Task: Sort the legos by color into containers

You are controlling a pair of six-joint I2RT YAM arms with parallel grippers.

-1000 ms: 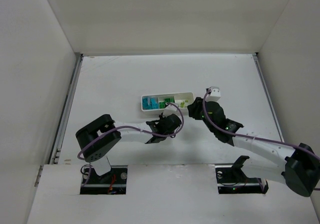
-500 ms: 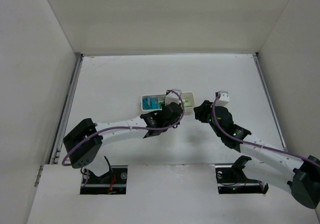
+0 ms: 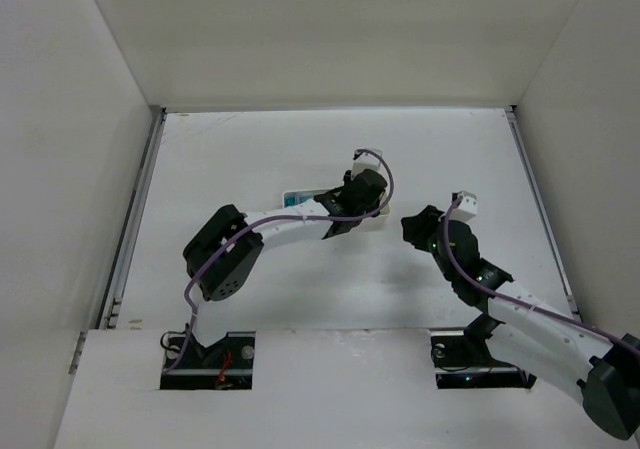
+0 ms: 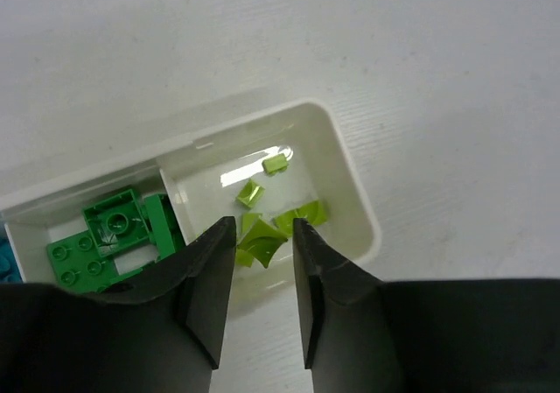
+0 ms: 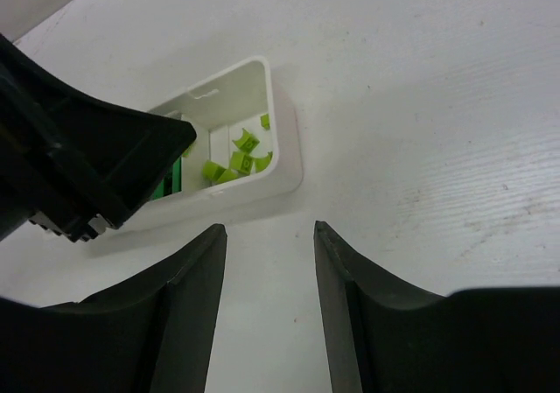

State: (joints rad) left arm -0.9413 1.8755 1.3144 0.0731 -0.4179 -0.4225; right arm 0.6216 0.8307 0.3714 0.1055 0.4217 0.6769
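Several tiny yellow-green pieces (image 4: 262, 227) lie in the end compartment of the white tray (image 4: 354, 192). The bright green brick (image 4: 114, 235) lies in the middle compartment beside them, and a bit of cyan brick (image 4: 5, 257) shows at the picture edge beyond it. The left gripper (image 4: 261, 266) hangs over the yellow-green pieces, its jaws parted and gripping nothing. The right gripper (image 5: 267, 262) is over the table (image 5: 420, 104) near the tray's end, its jaws also apart and empty.

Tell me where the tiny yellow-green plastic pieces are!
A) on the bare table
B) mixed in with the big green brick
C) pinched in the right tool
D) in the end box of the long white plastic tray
D: the tiny yellow-green plastic pieces lie in the long white plastic tray's end compartment, walled off from the bright green plastic brick.
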